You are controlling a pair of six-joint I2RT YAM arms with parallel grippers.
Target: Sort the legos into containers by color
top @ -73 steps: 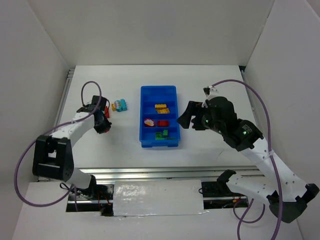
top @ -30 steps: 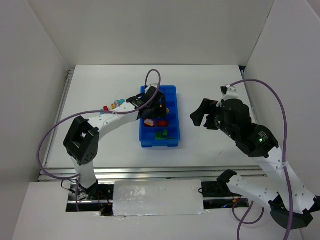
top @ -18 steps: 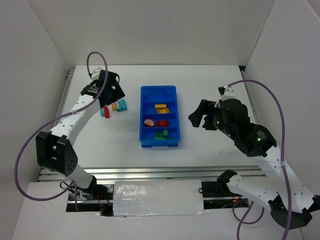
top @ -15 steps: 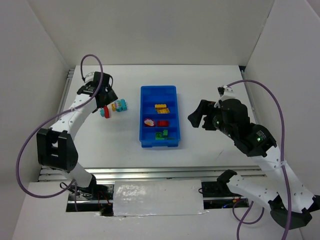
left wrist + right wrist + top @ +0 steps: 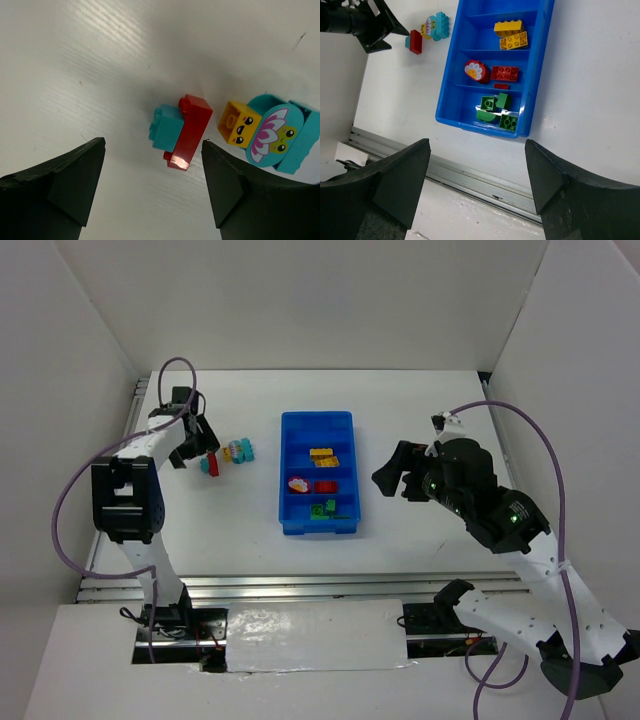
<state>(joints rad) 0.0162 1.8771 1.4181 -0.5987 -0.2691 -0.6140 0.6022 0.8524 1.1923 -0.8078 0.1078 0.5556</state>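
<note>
Left of the blue tray [image 5: 284, 470], the left gripper [image 5: 152, 141] hangs, jaws apart and empty, facing the red lego [image 5: 192, 127], likely lining up 1 pick.

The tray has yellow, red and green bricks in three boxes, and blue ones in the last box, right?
No. The last box is empty; the blue bricks lie on the table left of the tray, as the top view shows. The rest is right.
</note>
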